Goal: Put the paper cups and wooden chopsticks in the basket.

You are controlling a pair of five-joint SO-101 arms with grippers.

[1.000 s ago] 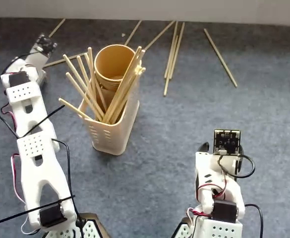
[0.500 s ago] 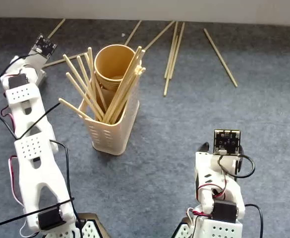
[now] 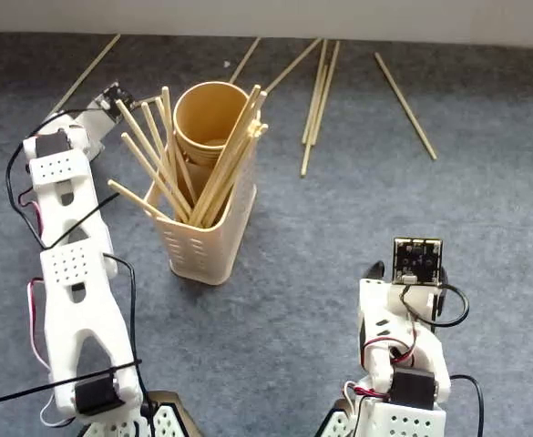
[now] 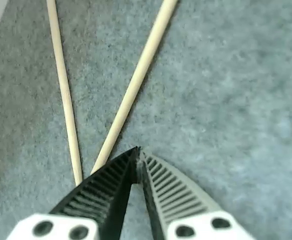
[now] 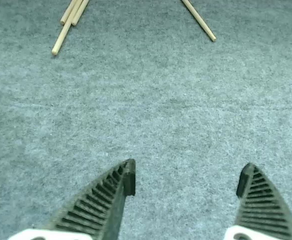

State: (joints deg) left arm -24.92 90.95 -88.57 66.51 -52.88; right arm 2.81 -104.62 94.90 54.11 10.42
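Hovering over stray chopsticks (image 4: pixel 63 90).
Left gripper (image 4: pixel 137 150), fingers (image 4: pixel 108 182) pressed together, is nearest; one chopstick (image 4: pixel 136 82) runs lengthwise away from its tips. Right gripper (image 5: pixel 185 177) gapes.

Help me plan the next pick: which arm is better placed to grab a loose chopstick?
Left. The left pincer, though shut, sits right at two chopsticks lying on the carpet near the basket. The right pincer is open but hangs over bare carpet, well short of the other loose chopsticks.
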